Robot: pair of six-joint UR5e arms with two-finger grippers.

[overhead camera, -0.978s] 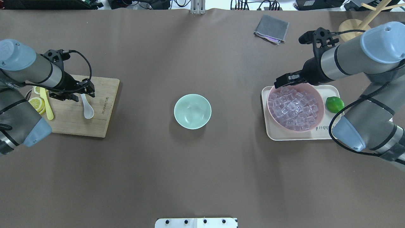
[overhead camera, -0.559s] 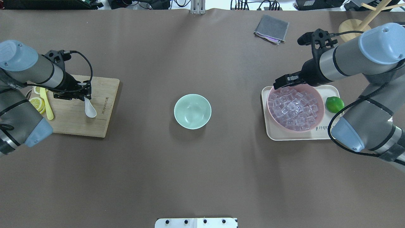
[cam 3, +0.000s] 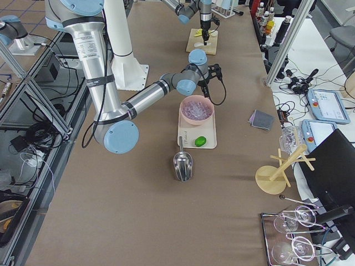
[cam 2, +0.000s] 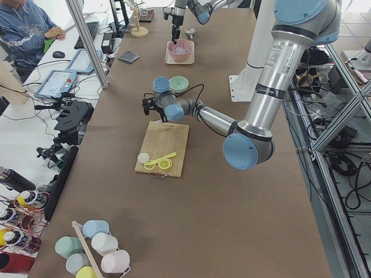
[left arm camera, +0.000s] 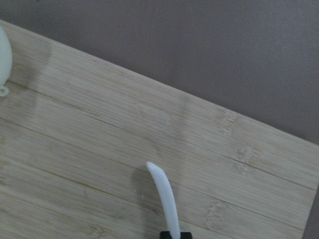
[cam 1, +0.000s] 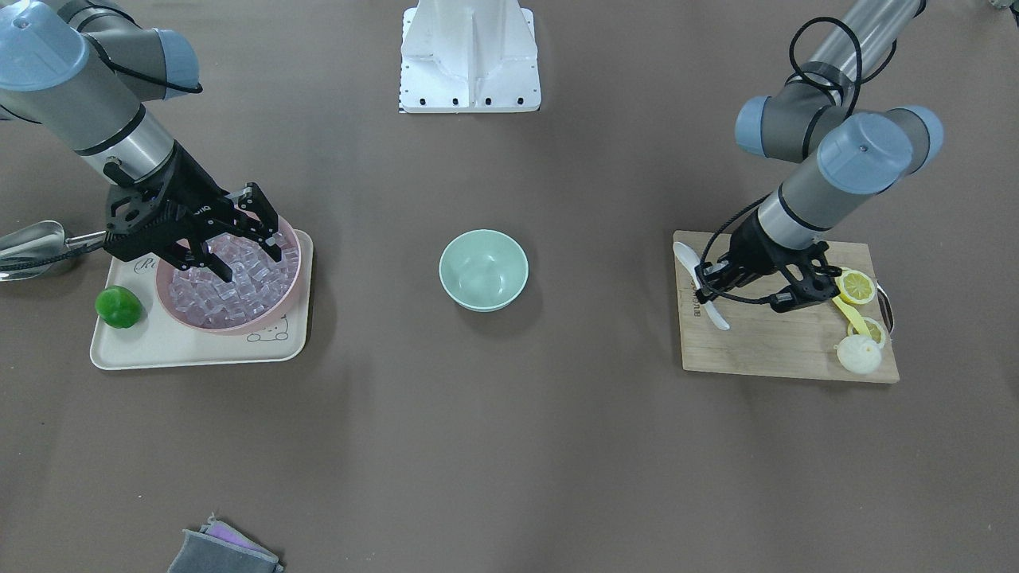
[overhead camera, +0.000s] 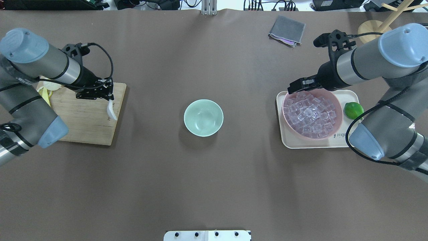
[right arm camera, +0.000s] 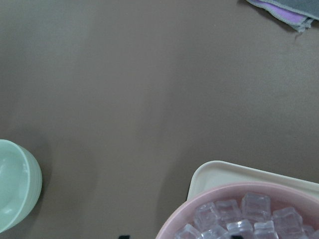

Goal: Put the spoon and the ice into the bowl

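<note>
My left gripper (overhead camera: 107, 95) is shut on the white spoon (overhead camera: 111, 112) and holds it above the right edge of the cutting board (overhead camera: 83, 124). The spoon also shows in the front view (cam 1: 685, 256) and in the left wrist view (left arm camera: 164, 199). The mint-green bowl (overhead camera: 203, 117) stands empty at the table's middle, well to the right of the spoon. My right gripper (cam 1: 239, 239) is open and empty, just above the rim of the pink bowl (overhead camera: 336, 125) nearest the green bowl. The pink bowl is full of clear ice cubes (overhead camera: 311, 115).
The pink bowl and a lime (overhead camera: 353, 110) sit on a cream tray (overhead camera: 314, 143). Lemon slices (cam 1: 858, 286) and a yellow utensil (cam 1: 848, 314) lie on the board. A steel scoop (cam 1: 32, 239) lies beside the tray. A grey cloth (overhead camera: 287, 30) lies at the far side.
My left gripper closed on the spoon, lifted it off the board and carried it right, towards the board's edge. My right gripper has barely moved.
</note>
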